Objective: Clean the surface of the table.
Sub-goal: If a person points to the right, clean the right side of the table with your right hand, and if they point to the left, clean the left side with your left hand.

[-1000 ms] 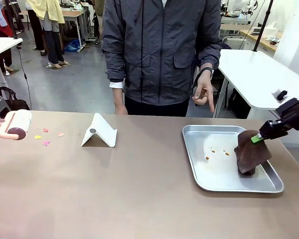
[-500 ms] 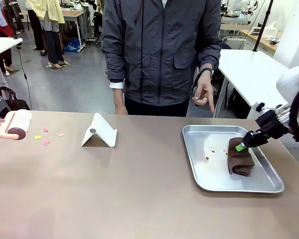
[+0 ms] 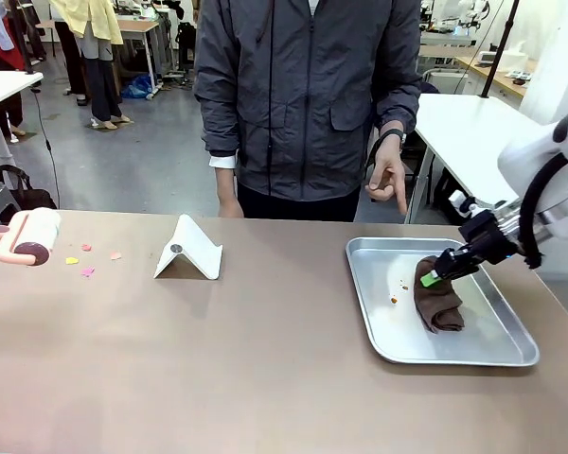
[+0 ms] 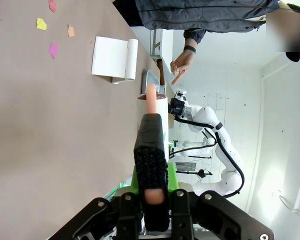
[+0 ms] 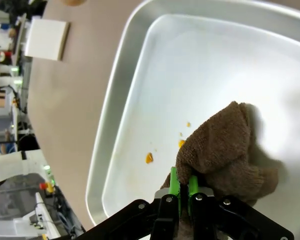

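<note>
On the right side of the brownish table (image 3: 218,359) sat a silver tray (image 3: 388,345), with a brown cloth (image 3: 438,303) bunched on its floor near the middle. Right gripper (image 3: 432,277) reached in from the right and was clamped on the upper edge of the cloth; in the right wrist view its green pads were pinched together on a fold of the cloth (image 5: 225,150), gripper (image 5: 184,192) low over the tray (image 5: 120,100). A few orange crumbs (image 3: 394,299) lay on the tray floor just left of the cloth, also seen from the wrist (image 5: 149,158). At the table's far left edge a lint roller (image 3: 33,236) with a white roll and pink frame was held above the top. In the left wrist view the left gripper (image 4: 154,200) was closed on the roller's pink handle, roll (image 4: 155,107) at the far end. Coloured paper scraps (image 3: 88,270) lay on the table just right of the roller, yellow, pink and orange (image 4: 41,23). White folded stand (image 3: 189,249) stood upright mid-left, well apart from the tray. Person stood at the far side, one hand (image 3: 388,180) pointing a finger down towards the tray.
</note>
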`<state>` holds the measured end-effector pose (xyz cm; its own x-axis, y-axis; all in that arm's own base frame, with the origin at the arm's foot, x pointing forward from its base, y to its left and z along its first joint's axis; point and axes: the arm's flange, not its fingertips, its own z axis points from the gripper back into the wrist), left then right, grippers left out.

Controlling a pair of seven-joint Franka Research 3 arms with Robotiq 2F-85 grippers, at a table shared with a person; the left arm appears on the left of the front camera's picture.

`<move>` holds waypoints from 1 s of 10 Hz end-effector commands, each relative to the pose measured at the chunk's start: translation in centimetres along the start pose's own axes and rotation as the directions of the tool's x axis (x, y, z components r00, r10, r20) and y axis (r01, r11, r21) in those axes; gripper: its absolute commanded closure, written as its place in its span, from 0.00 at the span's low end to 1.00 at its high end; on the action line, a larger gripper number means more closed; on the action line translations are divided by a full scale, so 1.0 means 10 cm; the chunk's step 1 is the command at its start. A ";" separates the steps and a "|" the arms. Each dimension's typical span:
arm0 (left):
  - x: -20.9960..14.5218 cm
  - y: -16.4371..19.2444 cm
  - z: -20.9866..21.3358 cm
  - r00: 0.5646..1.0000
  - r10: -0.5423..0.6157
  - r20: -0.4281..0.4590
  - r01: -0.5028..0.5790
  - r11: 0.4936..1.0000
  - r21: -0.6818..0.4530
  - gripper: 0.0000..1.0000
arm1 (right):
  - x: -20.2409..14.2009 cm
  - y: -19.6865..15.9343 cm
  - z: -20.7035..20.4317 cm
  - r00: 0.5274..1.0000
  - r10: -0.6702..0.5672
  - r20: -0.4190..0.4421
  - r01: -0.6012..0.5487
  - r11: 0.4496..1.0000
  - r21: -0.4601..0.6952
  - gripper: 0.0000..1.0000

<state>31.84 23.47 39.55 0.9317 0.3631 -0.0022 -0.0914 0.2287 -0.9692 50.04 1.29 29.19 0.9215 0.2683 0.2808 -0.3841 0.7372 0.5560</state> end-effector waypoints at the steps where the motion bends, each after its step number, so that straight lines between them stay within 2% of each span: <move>1: -0.02 -0.02 0.04 1.000 -0.019 -0.008 0.019 1.000 -0.017 1.00 | 0.15 0.02 -0.23 0.998 0.056 0.010 -0.056 0.997 0.059 0.94; 6: -0.02 -0.02 0.04 1.000 -0.019 -0.008 0.019 1.000 -0.017 1.00 | 0.26 0.40 -0.64 0.991 0.125 -0.045 -0.112 0.971 0.212 0.94; 8: -0.02 -0.02 0.04 1.000 -0.019 -0.008 0.019 1.000 -0.017 1.00 | 0.25 0.52 -0.75 0.988 0.142 -0.061 -0.128 0.972 0.196 0.94; 10: -0.02 -0.02 0.04 1.000 -0.019 -0.008 0.019 1.000 -0.017 1.00 | 0.24 0.50 -0.79 0.989 0.126 -0.074 -0.119 0.989 0.092 0.94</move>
<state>31.85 23.48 39.55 0.9318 0.3631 -0.0022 -0.0914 0.2288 -0.9692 50.82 10.31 26.99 0.8663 0.4105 0.2846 -0.4908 0.5942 0.6372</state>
